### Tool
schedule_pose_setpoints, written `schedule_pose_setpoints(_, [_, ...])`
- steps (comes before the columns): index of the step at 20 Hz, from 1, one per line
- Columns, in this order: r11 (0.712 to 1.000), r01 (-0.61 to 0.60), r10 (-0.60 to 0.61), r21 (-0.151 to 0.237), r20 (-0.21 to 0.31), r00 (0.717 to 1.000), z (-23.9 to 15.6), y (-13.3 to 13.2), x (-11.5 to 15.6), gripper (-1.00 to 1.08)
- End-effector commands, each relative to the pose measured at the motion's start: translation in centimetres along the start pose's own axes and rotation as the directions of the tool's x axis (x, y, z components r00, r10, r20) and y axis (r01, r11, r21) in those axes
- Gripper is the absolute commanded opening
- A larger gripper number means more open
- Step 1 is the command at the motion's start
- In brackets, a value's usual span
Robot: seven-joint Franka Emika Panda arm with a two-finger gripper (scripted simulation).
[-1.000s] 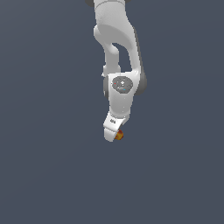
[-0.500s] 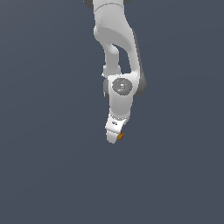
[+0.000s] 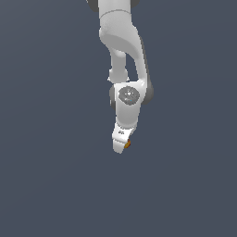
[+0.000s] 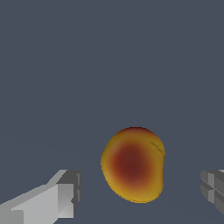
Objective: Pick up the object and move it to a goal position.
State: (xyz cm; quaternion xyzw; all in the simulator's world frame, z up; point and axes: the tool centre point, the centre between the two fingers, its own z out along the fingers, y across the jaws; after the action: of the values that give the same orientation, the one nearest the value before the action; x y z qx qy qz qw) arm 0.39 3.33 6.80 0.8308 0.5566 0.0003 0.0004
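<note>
Hanging down against a plain dark grey-blue ground, the white jointed robot arm (image 3: 121,55) is seen in the exterior view with its white gripper (image 3: 121,146) pointed downward. The small rounded orange-yellow object with a red blotch (image 4: 133,164) is seen in the wrist view between the two grey fingertips (image 4: 65,192) — a clear gap is left on either side, so the jaws are spread and nothing is clasped. In the exterior view the object (image 3: 127,144) is glimpsed at the gripper's tip
</note>
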Motion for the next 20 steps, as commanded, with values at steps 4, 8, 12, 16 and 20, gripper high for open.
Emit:
schedule_pose_setpoints(4, [1.0,0.003,-0.003,0.001,0.0,1.0,2.7,-0.1,0.0,1.0])
schedule_pose_setpoints(8, [1.0,0.003,-0.003,0.001,0.0,1.0,3.4,0.0,0.0,1.0])
schedule_pose_setpoints(12, [1.0,0.003,-0.003,0.001,0.0,1.0,3.4,0.0,0.0,-1.0])
schedule_pose_setpoints(16, [1.0,0.003,-0.003,0.001,0.0,1.0,3.4,0.0,0.0,-1.0])
schedule_pose_setpoints(20, [1.0,0.003,-0.003,0.0,0.0,1.0,3.4,0.0,0.0,-1.0])
